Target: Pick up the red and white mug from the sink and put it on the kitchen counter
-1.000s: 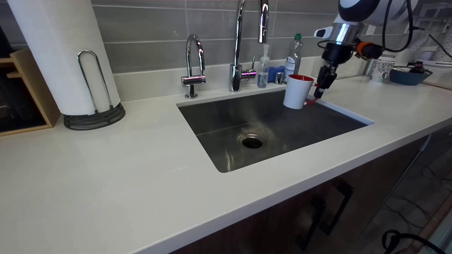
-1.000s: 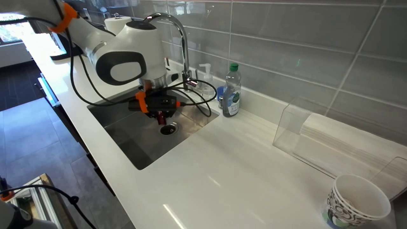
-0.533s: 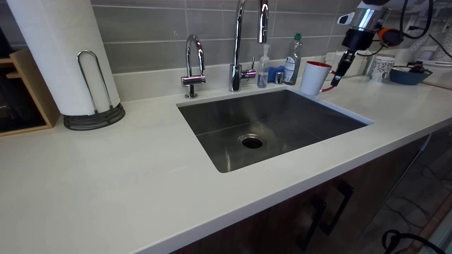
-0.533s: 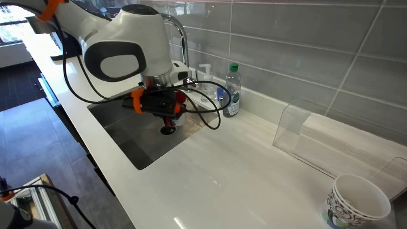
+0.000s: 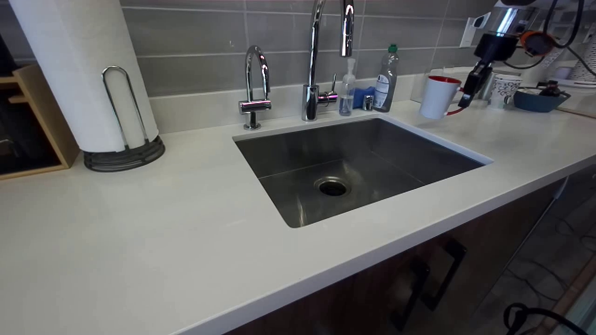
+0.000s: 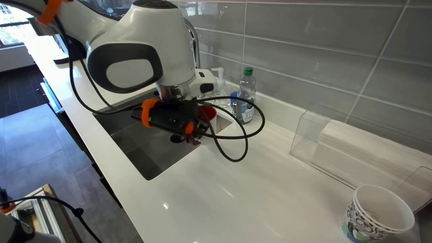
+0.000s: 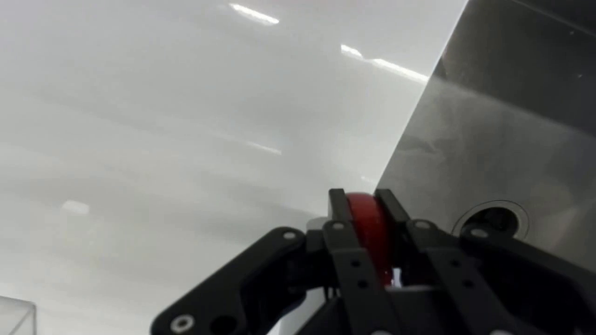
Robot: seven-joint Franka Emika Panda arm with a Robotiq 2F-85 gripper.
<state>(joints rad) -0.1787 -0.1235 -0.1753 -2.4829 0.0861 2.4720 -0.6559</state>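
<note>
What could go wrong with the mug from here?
The gripper holds the red and white mug by its red handle, so the mug could pivot or slip on touchdown. In the wrist view, the edge of the sink shows close beside the handle; if lowered here, the mug might catch it instead of landing flat on the kitchen counter.

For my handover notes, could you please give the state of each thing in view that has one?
Red and white mug: held by its handle, slightly tilted.
Tool: shut on that handle.
Drain: no plug visible.
Tall faucet: no water running.
Small faucet: no water running.
Green-capped bottle: upright, capped.
Pump bottle: upright.
Paper cups: upright, nested.
Paper towel roll: upright.
</note>
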